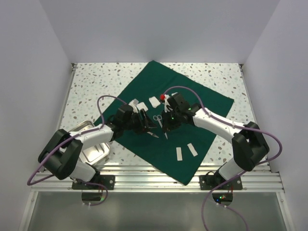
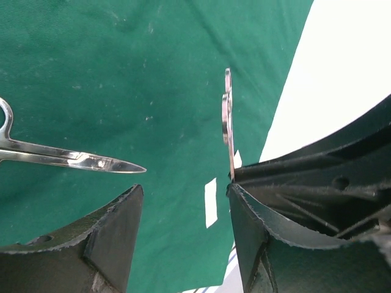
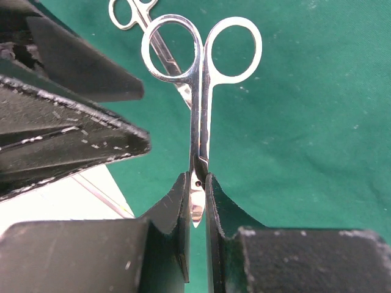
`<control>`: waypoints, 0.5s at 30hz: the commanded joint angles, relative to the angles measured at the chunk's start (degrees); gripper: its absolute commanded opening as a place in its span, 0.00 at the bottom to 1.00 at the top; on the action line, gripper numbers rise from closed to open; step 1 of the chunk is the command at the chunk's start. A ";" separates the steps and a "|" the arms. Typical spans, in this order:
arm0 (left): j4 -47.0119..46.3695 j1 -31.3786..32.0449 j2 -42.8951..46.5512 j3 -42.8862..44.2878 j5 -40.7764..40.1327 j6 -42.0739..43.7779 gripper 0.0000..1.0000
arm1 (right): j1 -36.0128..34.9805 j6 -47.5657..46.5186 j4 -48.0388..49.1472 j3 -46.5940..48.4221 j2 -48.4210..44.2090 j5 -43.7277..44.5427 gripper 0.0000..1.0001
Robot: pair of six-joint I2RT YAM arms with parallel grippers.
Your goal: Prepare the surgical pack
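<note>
Speckled counter (image 1: pixel 96 82) under green drape (image 1: pixel 202 103); right arm's (image 1: pixel 216 122) jaws clamp scissors (image 3: pixel 198 91), left arm's (image 1: pixel 96 134) jaws stand wide.

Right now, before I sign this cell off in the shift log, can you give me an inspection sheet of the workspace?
Surface: speckled table, largely under the green drape.
Job's things: green drape spread flat; loose scissors and white pads lying on it; steel tray beside its left edge.
Clutter: nothing seen.
Grippers: left pincer open, empty, over the drape; right pincer shut on held scissors, gripped at the blades, rings free.
Cables: purple cable looping off each arm.
Surroundings: white walls; metal rail at the near edge.
</note>
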State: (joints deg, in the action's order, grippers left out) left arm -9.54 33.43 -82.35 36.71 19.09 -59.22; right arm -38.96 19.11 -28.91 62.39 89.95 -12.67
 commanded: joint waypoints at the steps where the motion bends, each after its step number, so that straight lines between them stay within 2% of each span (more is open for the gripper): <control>1: -4.87 0.41 -0.27 1.43 -1.77 -3.00 0.62 | -0.59 1.28 2.10 0.89 -2.06 -1.83 0.00; 11: -5.93 2.69 -2.56 2.58 -4.24 -5.64 0.60 | -2.61 1.72 3.24 1.07 -2.24 -3.68 0.00; 15: -5.93 2.87 -3.17 3.02 -4.85 -6.08 0.56 | -2.96 2.07 3.86 1.15 -2.50 -4.73 0.00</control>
State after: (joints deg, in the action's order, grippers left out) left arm -12.45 36.03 -85.10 37.30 15.92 -64.14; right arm -41.56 20.23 -27.66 62.39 89.91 -15.00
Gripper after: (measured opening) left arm 0.578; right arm 0.106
